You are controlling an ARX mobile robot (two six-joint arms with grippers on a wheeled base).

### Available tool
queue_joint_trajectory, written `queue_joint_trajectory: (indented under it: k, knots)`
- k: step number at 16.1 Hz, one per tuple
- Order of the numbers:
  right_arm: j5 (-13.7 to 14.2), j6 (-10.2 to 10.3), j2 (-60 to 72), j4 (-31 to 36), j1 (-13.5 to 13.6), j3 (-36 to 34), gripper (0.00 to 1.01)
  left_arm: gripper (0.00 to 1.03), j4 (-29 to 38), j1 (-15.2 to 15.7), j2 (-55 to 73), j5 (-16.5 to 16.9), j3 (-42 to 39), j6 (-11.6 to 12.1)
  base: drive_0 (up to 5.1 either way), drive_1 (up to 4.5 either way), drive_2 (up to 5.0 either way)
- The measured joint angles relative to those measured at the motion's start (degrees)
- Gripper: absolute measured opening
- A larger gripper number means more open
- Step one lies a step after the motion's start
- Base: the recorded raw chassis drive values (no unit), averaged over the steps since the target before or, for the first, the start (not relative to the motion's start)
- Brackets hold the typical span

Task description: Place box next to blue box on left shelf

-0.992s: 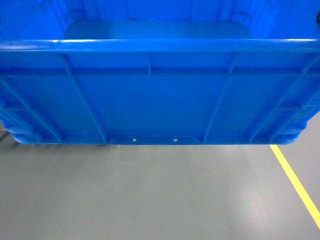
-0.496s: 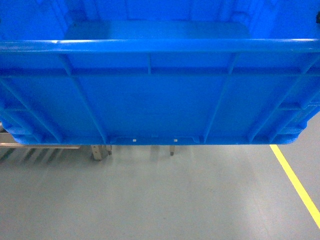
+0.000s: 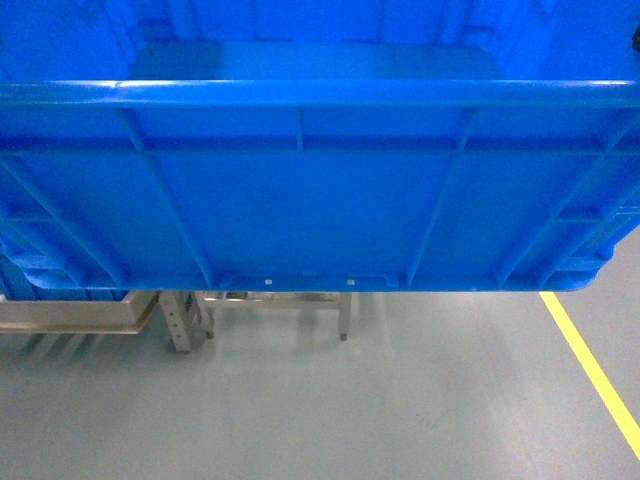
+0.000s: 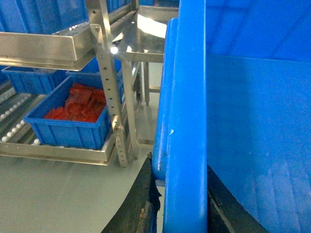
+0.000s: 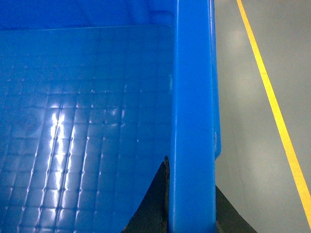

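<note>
We hold the box point(image 3: 320, 180) off the floor between our two arms, its ribbed near wall filling most of the head view and its rim running straight across. The left gripper point(image 4: 177, 204) is clamped on the left rim, one dark finger outside the wall and one inside, and the right gripper point(image 5: 189, 208) grips the right rim the same way, closed down on the plastic. Below and beyond the box's left corner we see the metal legs and low rail of the left shelf point(image 4: 14, 126), and on its white rollers sits a smaller blue bin point(image 4: 73, 128) filled with red parts; whether this is the blue box we must set ours beside we cannot tell for certain. A yellow line point(image 3: 590, 370) crosses the grey floor point(image 3: 320, 400) on the right. The main risk, as we judge it, is that the box blocks our forward sight, so its far wall or bottom edge could strike the upright post point(image 4: 114, 97) or the rail before we clear it. Each grip is only a thin pinch on the rim, so a knock or uneven lift could twist the box loose. Once down, the rollers may let it run away from us.
</note>
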Motion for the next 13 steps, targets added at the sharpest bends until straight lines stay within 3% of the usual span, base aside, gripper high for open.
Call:
queue_joint_trajectory:
  k: [2, 4, 13]
  knots:
    - [0.00, -0.02, -0.02, 0.24, 0.00, 0.00, 0.07, 0.15, 0.17, 0.00, 0.00, -0.02, 0.00, -0.02, 0.1, 4.37, -4.1]
    - [-0.04, 0.02, 0.22, -0.22, 0.00, 0.00, 0.07, 0.15, -0.28, 0.00, 0.15, -0.02, 0.00, -0.07, 0.0, 0.00, 0.0]
    - [0.13, 0.00, 0.00, -0.09, 0.00, 0.00, 0.07, 0.15, -0.02, -0.17, 0.11, -0.22, -0.04, -0.13, -4.9, 2.53, 2.5]
